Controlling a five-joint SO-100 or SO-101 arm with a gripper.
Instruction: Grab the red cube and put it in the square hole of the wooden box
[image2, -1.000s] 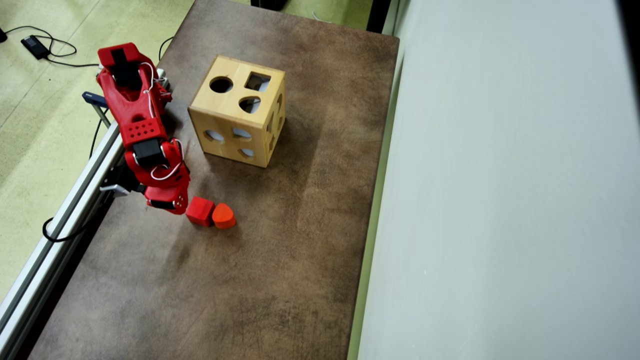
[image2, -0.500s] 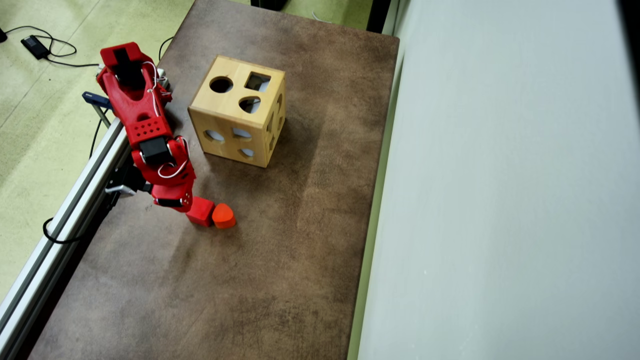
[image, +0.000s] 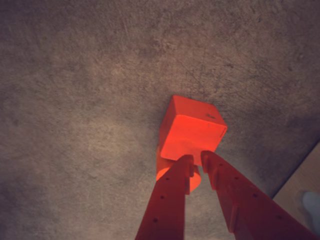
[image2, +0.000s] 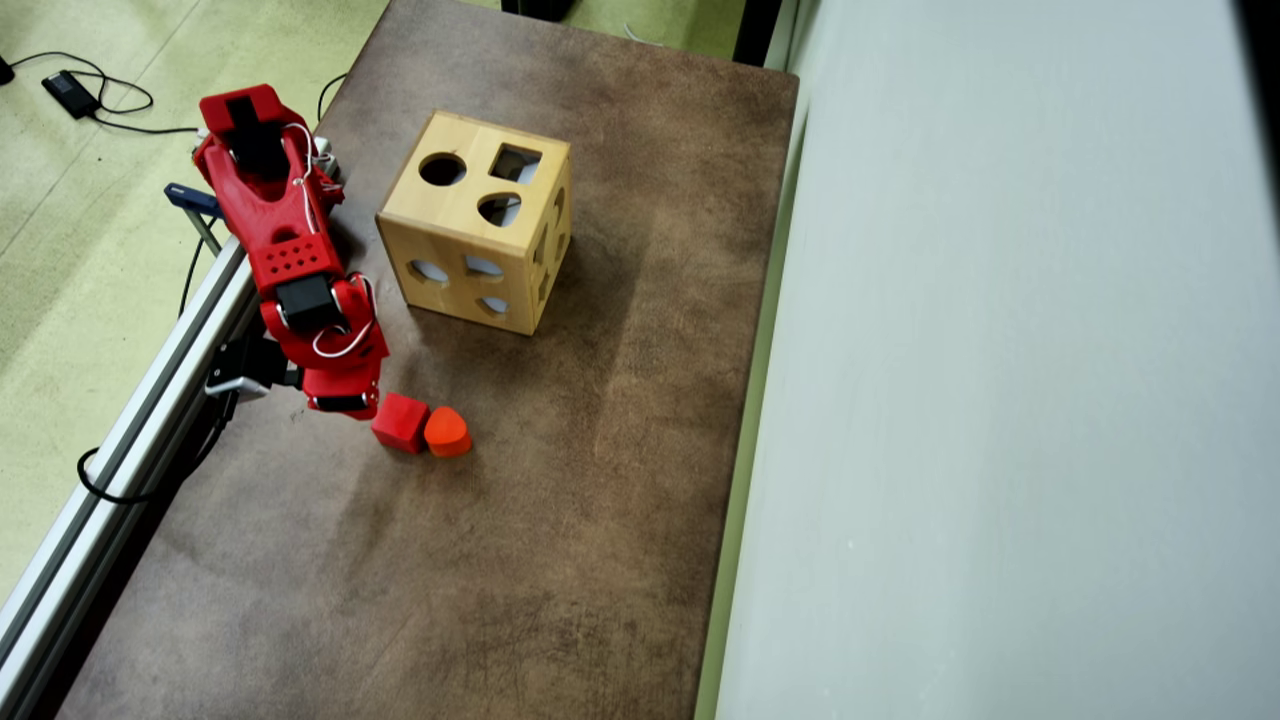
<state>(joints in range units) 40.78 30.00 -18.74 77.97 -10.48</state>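
From my wrist view, the fingers (image: 175, 195) cover most of the orange block (image: 161, 172); the wooden box (image: 300, 197) is cut off at the corner.

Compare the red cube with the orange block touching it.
The red cube is deep red; the orange block is lighter orange. The cube has flat square faces and sharp edges; the orange block is rounded, heart-like. In the overhead view the cube lies nearer the gripper. Both are small and rest on the table.
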